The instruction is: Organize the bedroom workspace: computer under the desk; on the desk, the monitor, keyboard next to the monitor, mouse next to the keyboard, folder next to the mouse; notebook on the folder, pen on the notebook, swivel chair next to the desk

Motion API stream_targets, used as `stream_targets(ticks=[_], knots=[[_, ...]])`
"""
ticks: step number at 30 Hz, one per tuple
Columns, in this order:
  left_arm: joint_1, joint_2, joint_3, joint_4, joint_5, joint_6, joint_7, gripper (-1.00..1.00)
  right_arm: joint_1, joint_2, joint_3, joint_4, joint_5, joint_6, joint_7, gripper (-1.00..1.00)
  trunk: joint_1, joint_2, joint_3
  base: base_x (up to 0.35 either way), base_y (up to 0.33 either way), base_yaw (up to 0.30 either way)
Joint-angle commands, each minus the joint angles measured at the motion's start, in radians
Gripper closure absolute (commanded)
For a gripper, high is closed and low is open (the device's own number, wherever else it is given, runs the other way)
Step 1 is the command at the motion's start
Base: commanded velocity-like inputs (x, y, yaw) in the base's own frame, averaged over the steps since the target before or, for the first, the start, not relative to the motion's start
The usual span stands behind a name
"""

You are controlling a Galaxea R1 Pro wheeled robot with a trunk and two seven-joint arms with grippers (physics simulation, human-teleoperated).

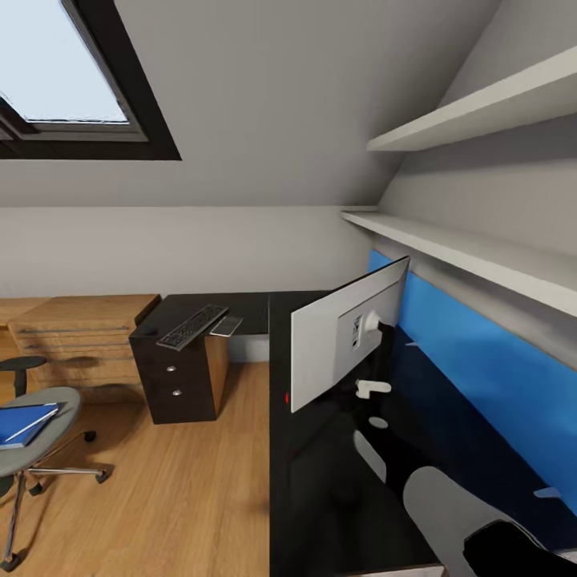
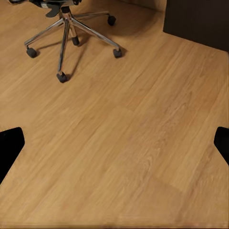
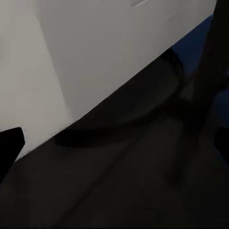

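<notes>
Both grippers read as spread: the left gripper (image 2: 114, 136) shows dark fingertips at opposite edges of its view over bare wood floor (image 2: 124, 143), and the right gripper (image 3: 114, 138) hangs empty just beside the monitor (image 1: 346, 332). I judge I'm squaring that screen up, since it stands at an angle on the desk (image 1: 320, 497). Far left on the desk lies the keyboard (image 1: 192, 326). Further left, the folder (image 1: 22, 422) waits on the swivel chair (image 1: 36, 449).
</notes>
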Motion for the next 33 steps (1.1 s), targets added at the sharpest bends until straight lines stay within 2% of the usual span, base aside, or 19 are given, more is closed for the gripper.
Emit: stream_targets(ticks=[1, 3, 4, 5, 7, 11, 14, 17, 18, 21, 22, 23, 26, 33], knots=[[0.0, -0.002, -0.006, 0.002, 0.008, -0.004, 0.001, -1.0, 0.006, 0.002, 0.009, -0.026, -0.01, 0.016, -0.025, -1.0, 0.0, -0.001, -0.001, -0.012, 0.029, 0.0], [0.0, -0.007, -0.013, 0.008, 0.008, -0.004, 0.002, -1.0, 0.025, 0.007, 0.01, -0.084, -0.01, 0.055, -0.068, -1.0, 0.0, -0.001, -0.001, -0.008, 0.021, 0.0], [0.0, -0.014, -0.02, 0.014, 0.007, -0.004, 0.001, -1.0, 0.075, 0.014, 0.018, -0.225, -0.009, 0.13, -0.171, -1.0, 0.0, -0.001, -0.001, -0.003, 0.008, 0.0], [0.0, -0.017, -0.022, 0.016, 0.007, -0.004, 0.001, -1.0, 0.101, 0.015, 0.034, -0.31, -0.009, 0.177, -0.224, -1.0, 0.0, -0.001, -0.001, -0.002, 0.005, 0.0], [0.0, -0.02, -0.024, 0.018, 0.007, -0.004, 0.001, -1.0, 0.13, 0.017, 0.065, -0.416, -0.011, 0.241, -0.283, -1.0, 0.0, -0.001, -0.001, -0.001, 0.003, 0.0], [0.0, -0.022, -0.024, 0.019, 0.007, -0.005, 0.001, -1.0, 0.153, 0.021, 0.126, -0.518, -0.013, 0.32, -0.332, -1.0, 0.0, -0.001, -0.001, 0.0, 0.001, 0.0], [0.0, -0.024, -0.025, 0.019, 0.007, -0.005, 0.001, -1.0, 0.158, 0.039, 0.148, -0.541, -0.012, 0.351, -0.344, -1.0, 0.0, -0.001, -0.001, 0.0, 0.0, 0.0], [0.0, -0.025, -0.028, 0.019, 0.007, -0.005, 0.0, -1.0, 0.161, 0.073, 0.161, -0.557, -0.005, 0.379, -0.357, -1.0, 0.0, -0.001, -0.001, 0.0, 0.003, 0.0], [0.0, -0.026, -0.055, 0.019, 0.007, -0.005, 0.0, -1.0, 0.163, 0.092, 0.169, -0.566, 0.019, 0.386, -0.37, -1.0, 0.0, -0.001, -0.001, 0.0, 0.161, 0.0], [0.0, -0.026, -0.076, 0.019, 0.007, -0.005, -0.001, -1.0, 0.164, 0.096, 0.185, -0.563, 0.038, 0.373, -0.37, -1.0, 0.0, -0.001, -0.001, 0.0, 0.21, 0.0], [0.0, -0.026, -0.104, 0.019, 0.007, -0.005, -0.001, -1.0, 0.165, 0.098, 0.237, -0.557, 0.061, 0.351, -0.372, -1.0, 0.0, -0.001, -0.001, 0.0, 0.273, 0.0], [0.0, -0.026, -0.117, 0.019, 0.007, -0.005, 0.0, -1.0, 0.165, 0.099, 0.264, -0.553, 0.069, 0.344, -0.373, -1.0, 0.0, -0.001, -0.001, 0.0, 0.284, 0.0], [0.0, -0.026, -0.135, 0.019, 0.008, -0.005, 0.0, -1.0, 0.165, 0.099, 0.294, -0.532, 0.075, 0.333, -0.372, -1.0, 0.0, -0.001, -0.001, 0.0, 0.291, 0.0], [0.0, -0.026, -0.149, 0.033, 0.008, -0.005, 0.0, -1.0, 0.165, 0.1, 0.312, -0.509, 0.078, 0.252, -0.375, -1.0, 0.0, -0.001, -0.001, 0.0, 0.3, 0.0]])
